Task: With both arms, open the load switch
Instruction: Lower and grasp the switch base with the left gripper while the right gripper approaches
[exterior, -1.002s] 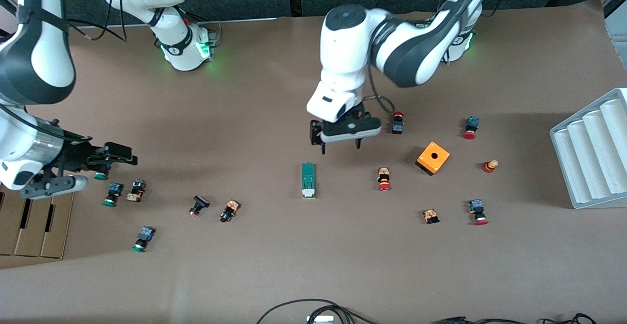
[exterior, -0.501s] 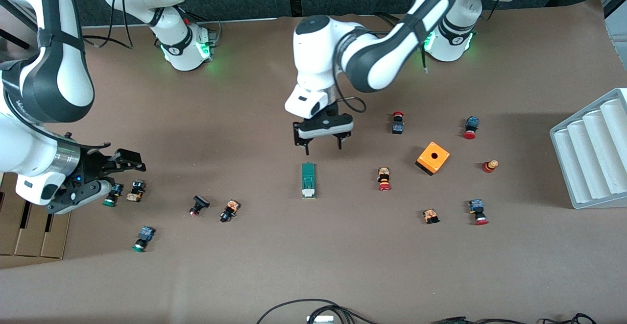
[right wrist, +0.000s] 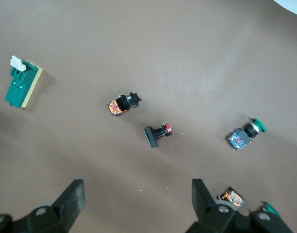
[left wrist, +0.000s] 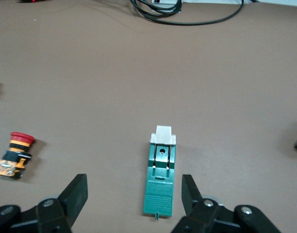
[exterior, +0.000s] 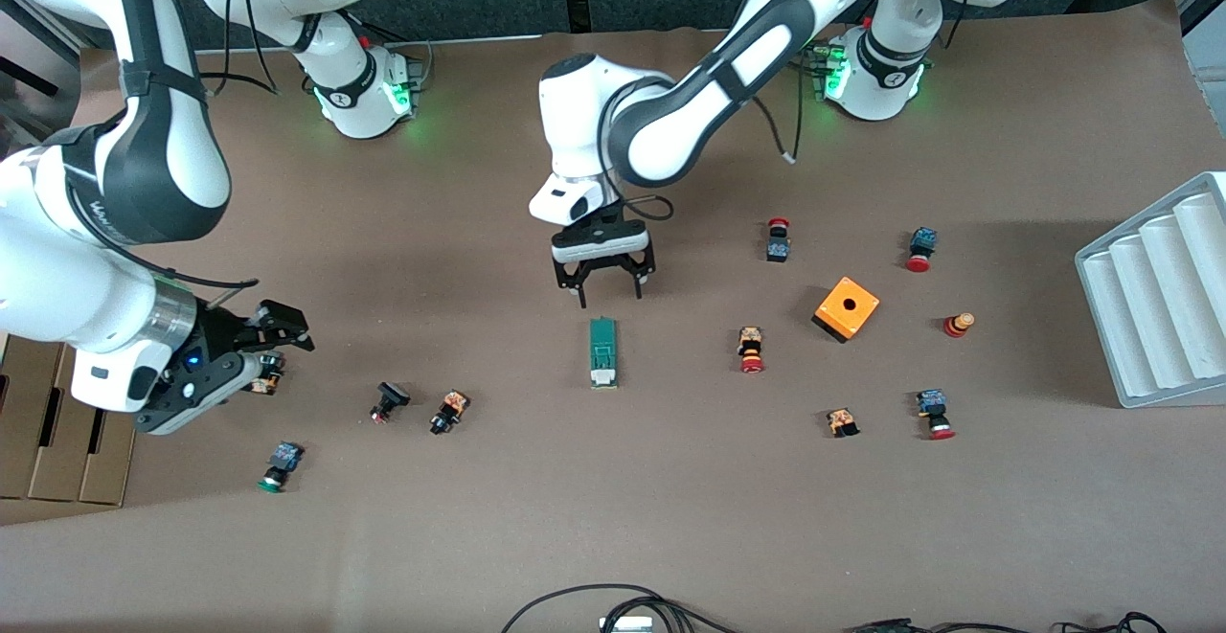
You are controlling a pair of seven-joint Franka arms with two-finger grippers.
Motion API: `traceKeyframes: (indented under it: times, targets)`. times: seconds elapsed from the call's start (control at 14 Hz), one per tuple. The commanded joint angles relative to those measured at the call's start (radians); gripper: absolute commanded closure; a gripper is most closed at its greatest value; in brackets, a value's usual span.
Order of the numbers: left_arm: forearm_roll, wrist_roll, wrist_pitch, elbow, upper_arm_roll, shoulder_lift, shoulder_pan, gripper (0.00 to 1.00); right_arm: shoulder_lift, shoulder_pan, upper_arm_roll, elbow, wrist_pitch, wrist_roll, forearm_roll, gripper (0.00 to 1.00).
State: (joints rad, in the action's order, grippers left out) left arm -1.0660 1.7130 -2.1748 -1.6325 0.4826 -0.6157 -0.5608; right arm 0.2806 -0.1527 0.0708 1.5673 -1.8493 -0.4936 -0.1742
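The load switch is a slim dark-green block with a white sliding piece at the end nearer the front camera, lying flat at mid-table. My left gripper hangs open well above the switch's green end. In the left wrist view that green end of the load switch lies between the spread fingers, closer to one of them and touching neither; my left gripper holds nothing. My right gripper is open and empty over small push buttons at the right arm's end. The right wrist view shows my right gripper over bare table, with the load switch off to one side.
Small push buttons lie scattered on both sides of the switch. An orange cube box and a white ridged tray sit toward the left arm's end. Cardboard lies under the right arm. Cables run along the front edge.
The left arm swung toward the right arm's end and came down over the switch's green end, its fingers narrowing slightly. The right gripper moved toward mid-table over the push buttons.
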Motion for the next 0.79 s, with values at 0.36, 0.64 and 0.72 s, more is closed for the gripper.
traceKeyframes:
  times: [0.36,0.64,0.72]
  targets:
    - [-0.466,0.448,-0.091,0.000,-0.009,-0.169,-0.017,0.12,0.054,-0.013,0.003,-0.026,-0.083,-0.204,0.013,0.02]
    - [-0.555,0.531,-0.012,0.010,-0.012,-0.225,-0.070,0.13,0.075,-0.018,0.000,-0.027,-0.109,-0.328,0.015,0.02]
    - [-0.572,0.534,0.010,0.014,-0.012,-0.234,-0.085,0.16,0.086,-0.030,-0.009,-0.027,-0.128,-0.358,0.013,0.02]
